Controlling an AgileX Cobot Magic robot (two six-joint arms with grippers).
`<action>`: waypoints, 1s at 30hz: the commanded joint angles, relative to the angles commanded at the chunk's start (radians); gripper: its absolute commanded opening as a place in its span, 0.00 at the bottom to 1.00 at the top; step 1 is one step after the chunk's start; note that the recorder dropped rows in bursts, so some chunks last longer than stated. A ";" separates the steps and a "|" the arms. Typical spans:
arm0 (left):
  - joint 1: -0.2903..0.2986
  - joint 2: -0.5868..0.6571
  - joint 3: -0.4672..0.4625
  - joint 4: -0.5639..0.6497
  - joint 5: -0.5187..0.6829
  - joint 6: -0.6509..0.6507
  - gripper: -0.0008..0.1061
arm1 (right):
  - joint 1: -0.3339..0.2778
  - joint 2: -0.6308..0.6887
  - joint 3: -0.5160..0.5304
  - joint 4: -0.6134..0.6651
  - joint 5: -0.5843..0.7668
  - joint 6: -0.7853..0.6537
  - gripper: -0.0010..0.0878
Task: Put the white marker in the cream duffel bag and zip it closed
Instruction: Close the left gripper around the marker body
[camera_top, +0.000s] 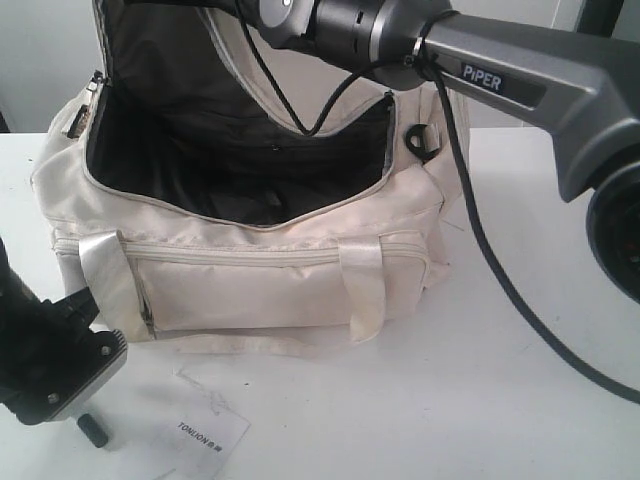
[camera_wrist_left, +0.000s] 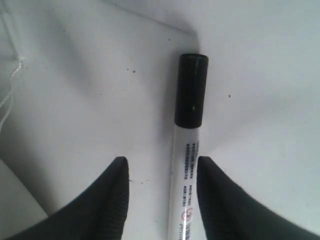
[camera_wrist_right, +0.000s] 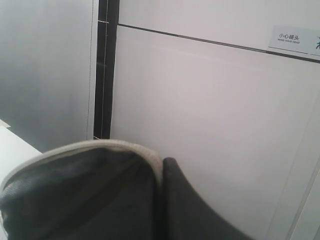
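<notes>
The white marker (camera_wrist_left: 187, 170) lies flat on the white table, its dark cap (camera_wrist_left: 191, 90) pointing away from my left gripper (camera_wrist_left: 162, 170). That gripper is open, with the barrel between its fingers and nearer one of them. In the exterior view the left gripper (camera_top: 80, 405) sits low at the front left, with the marker's dark cap (camera_top: 93, 430) poking out under it. The cream duffel bag (camera_top: 250, 290) stands open, showing its dark lining. My right gripper (camera_wrist_right: 161, 170) is shut on the rim of the bag's top flap (camera_wrist_right: 85, 190) and holds it up.
A white paper TONLION tag (camera_top: 205, 420) lies on the table in front of the bag, next to the left gripper. The right arm (camera_top: 480, 70) and its black cable (camera_top: 500, 280) cross above and to the right of the bag. A wall panel (camera_wrist_right: 210, 110) stands behind.
</notes>
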 joint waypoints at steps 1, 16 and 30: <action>0.000 0.005 0.000 0.000 0.000 0.000 0.46 | 0.000 0.000 0.000 0.000 0.000 0.000 0.01; 0.000 0.062 0.000 0.000 -0.030 -0.002 0.46 | 0.000 0.000 0.000 0.000 0.000 0.000 0.01; 0.000 0.082 0.000 0.000 -0.015 -0.002 0.46 | 0.000 0.000 0.000 0.000 0.000 0.000 0.01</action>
